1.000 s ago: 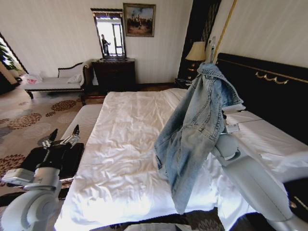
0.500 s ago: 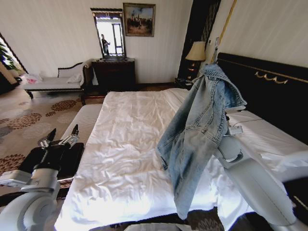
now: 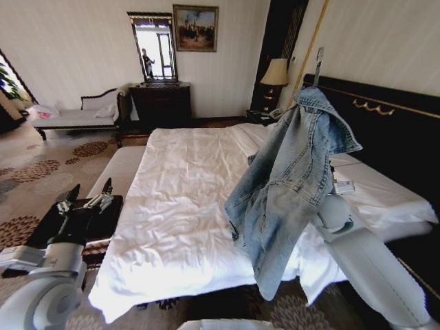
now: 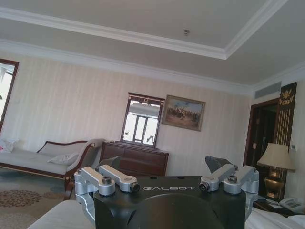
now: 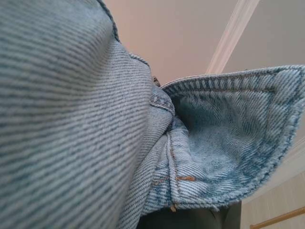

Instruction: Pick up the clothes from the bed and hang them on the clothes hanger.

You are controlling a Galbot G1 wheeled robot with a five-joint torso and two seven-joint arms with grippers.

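1. Pale striped wallpaper (image 3: 82,48) covers the far wall beneath white crown moulding (image 4: 119,33).
2. A gilt-framed painting (image 3: 195,27) hangs beside a dark-framed mirror (image 3: 152,45), above a dark wooden dresser (image 3: 163,104).
3. A dark-wood daybed with white cushions (image 3: 79,117) stands along the wall.
4. A cream-shaded table lamp (image 3: 276,73) stands in the corner.
5. Beige carpet with brown floral medallions (image 3: 41,168) covers the floor.

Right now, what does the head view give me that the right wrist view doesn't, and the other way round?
Head view alone: the whole jacket hanging from the raised right arm above the bed, with the left hand parked low at the bedside, fingers apart. Right wrist view alone: a close look at the collar's stitched seam. Both show the denim jacket and pale wall.
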